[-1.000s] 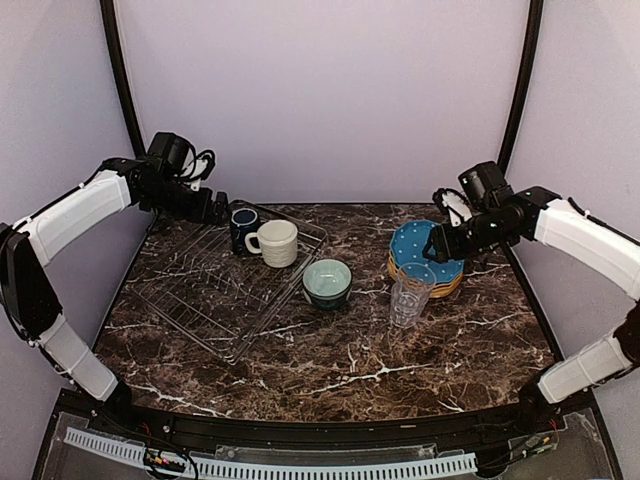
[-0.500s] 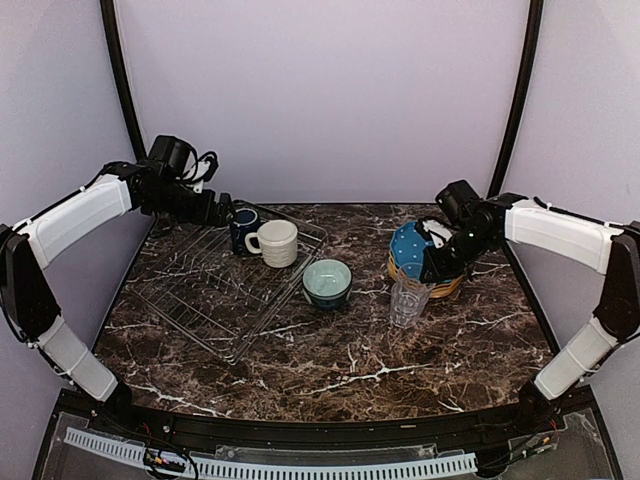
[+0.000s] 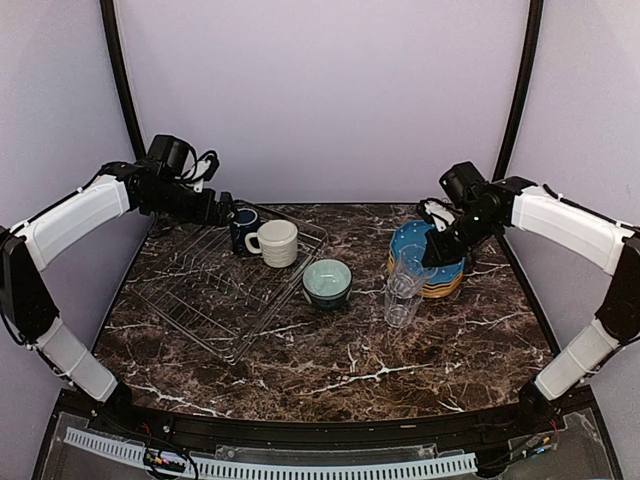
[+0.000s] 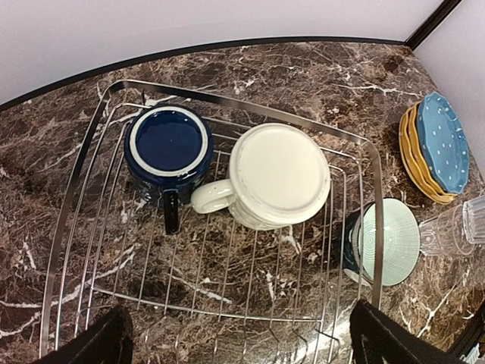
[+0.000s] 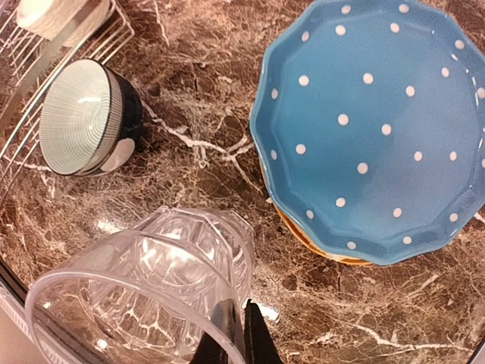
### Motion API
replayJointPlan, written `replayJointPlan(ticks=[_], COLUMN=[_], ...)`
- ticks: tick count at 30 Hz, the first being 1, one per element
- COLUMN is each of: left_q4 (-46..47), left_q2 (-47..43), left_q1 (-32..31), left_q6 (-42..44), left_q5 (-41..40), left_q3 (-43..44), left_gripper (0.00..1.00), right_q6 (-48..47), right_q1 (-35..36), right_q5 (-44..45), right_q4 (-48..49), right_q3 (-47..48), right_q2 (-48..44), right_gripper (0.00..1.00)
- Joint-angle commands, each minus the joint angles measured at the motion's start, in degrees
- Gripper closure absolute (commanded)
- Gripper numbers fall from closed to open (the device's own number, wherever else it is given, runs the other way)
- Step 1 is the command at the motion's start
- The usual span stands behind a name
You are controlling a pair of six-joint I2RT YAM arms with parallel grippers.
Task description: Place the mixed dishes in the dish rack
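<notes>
the right gripper [image 5: 231, 337] is closed on the rim of the clear ribbed glass [image 5: 144, 280], one finger inside the wall and one outside. the glass leans towards the gripper, just near of the stack topped by the blue dotted plate [image 5: 371, 129]; whether its base is off the desk [image 3: 330, 370] i cannot tell. the left gripper [image 3: 222, 207] hangs wide open and empty over the far end of the dish rack [image 3: 190, 300], beside the dark blue mug [image 3: 243, 225] and cream mug [image 3: 277, 242] standing inside it. the pale-teal bowl [image 3: 327, 281] sits on the desk between glass and rack.

a thin rim pinch on smooth glass probably slips easily, so the step calls for a straight lift first, then a slow carry left, passing high over the bowl. the open near part of the rack looks like the safest landing. lower until the base rests flat on the wires before releasing.
</notes>
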Motion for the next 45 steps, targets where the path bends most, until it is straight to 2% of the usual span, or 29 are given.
replayJointPlan(ticks=[1,4,7,9,12,13,15,20,26,41,45], left_q4=[2.3,8.2,16.0,29.0,46.3,54.5,64.8,79.4,100.4,106.1,106.7], left_q2=[-3.8,-5.7,-7.1,-8.2,-8.6,-8.4,-7.7,-5.0,-0.3,4.3,5.3], left_q1=[-0.9,-2.1,-5.1,-7.1,-9.4,-9.8,-10.8,-13.3,-14.4,-18.6,-19.4], left_q6=[-0.7,-2.5,-6.1,-11.5,-25.9,-28.7,-36.1,-47.1,-59.5,-63.9,-64.8], left_q5=[5.2,12.6,19.9,25.5,32.4,33.3,34.8,37.2,38.3,39.0,39.3], left_q3=[-1.3,-4.0,-7.8,-11.9,-19.8,-21.2,-25.3,-27.6,-30.2,-28.2,-27.4], left_gripper=[0.01,0.01,0.01,0.01,0.01,0.01,0.01,0.01,0.01,0.01,0.06], right_q6=[-0.4,-0.5,1.4,4.4,7.6,8.6,10.8,15.7,18.5,22.6,22.8], right_q1=[0.6,0.7,1.0,2.0,4.7,5.5,6.7,8.8,10.0,10.4,10.4], right_q5=[-1.5,-6.5,-15.4,-21.5,-26.3,-27.3,-29.5,-34.6,-36.3,-39.3,-39.4], right_q4=[-0.3,3.9,12.8,20.3,29.3,31.6,36.5,46.5,50.9,58.7,59.5], right_q3=[3.9,4.9,4.0,2.9,2.5,2.5,2.3,1.9,1.8,-0.3,-0.9], right_q2=[-3.4,-5.4,-7.7,-8.4,-7.3,-6.9,-5.6,-2.6,-0.4,1.9,2.2], right_gripper=[1.00,1.00,1.00,1.00,1.00,1.00,1.00,1.00,1.00,1.00,1.00])
